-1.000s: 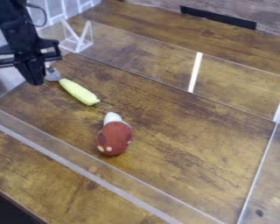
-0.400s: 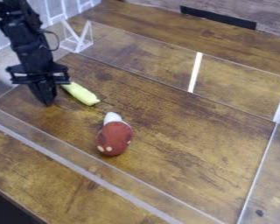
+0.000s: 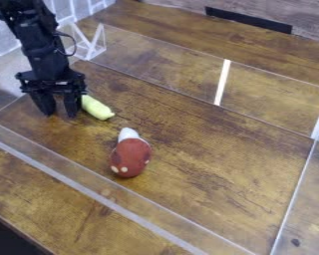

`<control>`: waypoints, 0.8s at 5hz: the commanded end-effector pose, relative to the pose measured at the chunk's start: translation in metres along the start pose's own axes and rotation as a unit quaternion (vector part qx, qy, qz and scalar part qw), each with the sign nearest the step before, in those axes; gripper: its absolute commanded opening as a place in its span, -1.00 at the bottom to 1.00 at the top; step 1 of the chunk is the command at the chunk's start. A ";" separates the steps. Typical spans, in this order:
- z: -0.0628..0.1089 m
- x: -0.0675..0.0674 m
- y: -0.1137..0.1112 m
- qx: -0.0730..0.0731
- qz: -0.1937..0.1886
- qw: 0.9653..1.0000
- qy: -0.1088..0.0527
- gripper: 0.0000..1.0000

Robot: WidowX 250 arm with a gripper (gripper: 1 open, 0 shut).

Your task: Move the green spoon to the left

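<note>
Nearest, a rounded red-brown object (image 3: 131,155) with a white tip lies on the grainy wooden table (image 3: 215,149), ringed by clear acrylic walls (image 3: 69,174). Farther back, my claw (image 3: 53,108) stands spread wide, empty, fingertips down just beside the smooth yellow-green spoon (image 3: 96,108).

On your worktop (image 3: 242,129) the spoon (image 3: 97,108) lies just right of the pincer (image 3: 56,108); the rounded object (image 3: 131,154) sits nearer you, further right.
</note>
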State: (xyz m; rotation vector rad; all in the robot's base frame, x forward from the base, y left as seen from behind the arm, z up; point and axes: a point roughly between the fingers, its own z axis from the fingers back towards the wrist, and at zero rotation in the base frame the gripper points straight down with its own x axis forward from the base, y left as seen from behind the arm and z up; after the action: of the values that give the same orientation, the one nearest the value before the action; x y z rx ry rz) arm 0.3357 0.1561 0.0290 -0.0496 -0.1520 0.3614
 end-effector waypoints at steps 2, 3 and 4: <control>0.021 0.005 -0.001 -0.003 0.003 1.000 -0.024 1.00; 0.018 0.012 -0.003 -0.005 0.010 1.000 -0.023 1.00; 0.013 0.018 -0.004 -0.008 0.017 1.000 -0.023 1.00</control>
State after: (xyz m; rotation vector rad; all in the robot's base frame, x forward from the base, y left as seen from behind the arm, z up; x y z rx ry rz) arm 0.3429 0.1558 0.0293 -0.0740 -0.1457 0.3960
